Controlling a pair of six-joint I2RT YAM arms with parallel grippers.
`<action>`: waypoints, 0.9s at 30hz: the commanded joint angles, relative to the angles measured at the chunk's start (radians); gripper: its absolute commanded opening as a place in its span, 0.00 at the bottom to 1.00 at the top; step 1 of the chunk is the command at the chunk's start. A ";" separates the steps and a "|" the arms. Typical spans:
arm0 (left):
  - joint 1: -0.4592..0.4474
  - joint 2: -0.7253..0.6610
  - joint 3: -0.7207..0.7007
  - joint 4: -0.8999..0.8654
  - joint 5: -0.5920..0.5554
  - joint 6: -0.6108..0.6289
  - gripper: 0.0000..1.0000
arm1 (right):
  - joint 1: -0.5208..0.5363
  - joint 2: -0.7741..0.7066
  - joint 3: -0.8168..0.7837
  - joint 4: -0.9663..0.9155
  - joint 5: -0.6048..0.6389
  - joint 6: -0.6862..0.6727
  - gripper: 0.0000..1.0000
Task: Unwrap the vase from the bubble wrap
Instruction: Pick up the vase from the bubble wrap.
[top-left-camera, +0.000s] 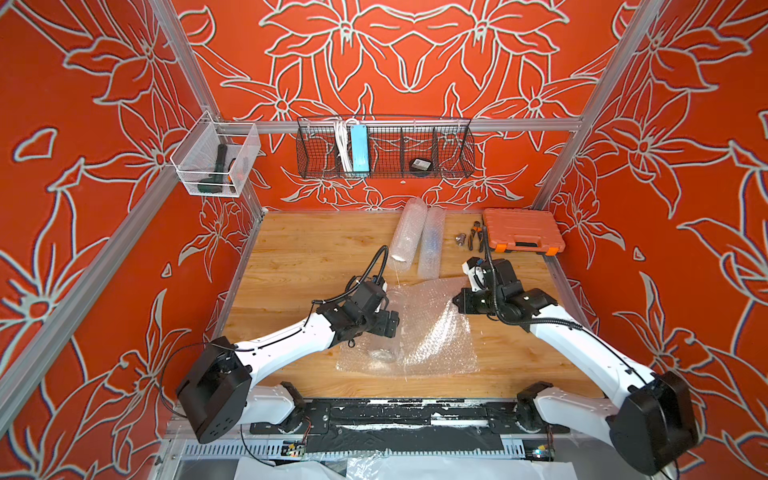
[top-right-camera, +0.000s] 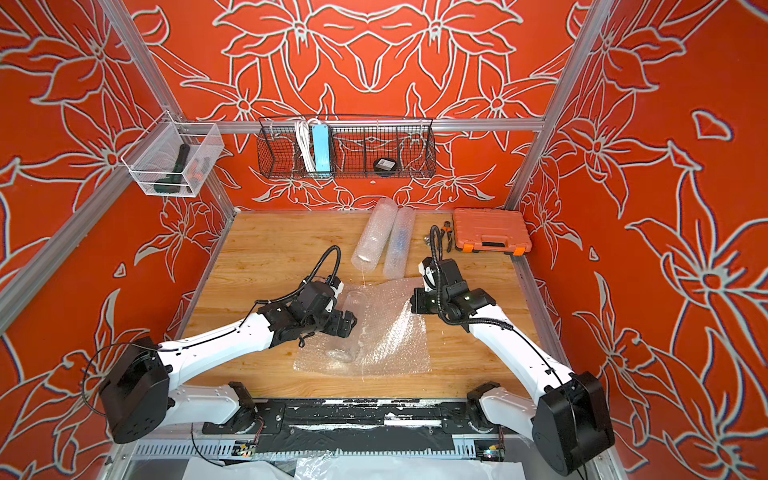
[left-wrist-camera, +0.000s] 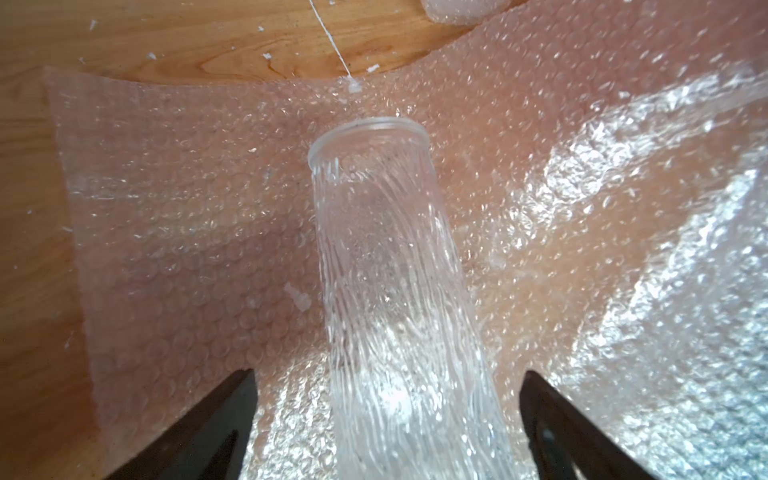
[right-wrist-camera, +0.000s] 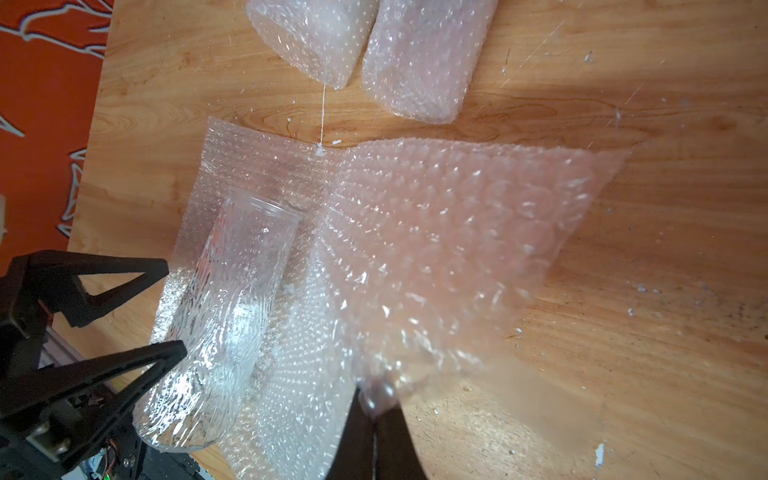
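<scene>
Vase (left-wrist-camera: 386, 249) of clear rippled glass lying on its side on an opened sheet of bubble wrap (top-left-camera: 436, 332), toward the middle of the front edge of the wooden bench (top-left-camera: 291, 249). Its long axis runs front to back, with the open mouth toward the back edge and the thick base toward the front edge. The left gripper (left-wrist-camera: 386, 374) sits directly over the lower body, jaws spread wide, one on each side across the vase's width; in the left wrist view neither jaw seems to press the glass. The right gripper (right-wrist-camera: 376, 409), jaws pinched shut on the sheet's edge, holds that side of the wrap raised off the bench, to the right of the vase. The left arm is plainly the nearer one — a grasp would likely mean closing across the short axis, where the glass may slip
</scene>
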 joint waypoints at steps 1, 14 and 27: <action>0.007 0.033 0.036 -0.059 0.063 0.019 0.98 | 0.005 0.009 -0.012 0.017 0.011 -0.002 0.00; 0.005 0.110 0.100 -0.187 0.082 0.066 0.92 | 0.005 0.023 -0.017 0.032 0.017 0.005 0.00; -0.043 0.215 0.136 -0.221 0.141 0.086 0.92 | 0.005 0.036 -0.030 0.040 0.028 0.002 0.00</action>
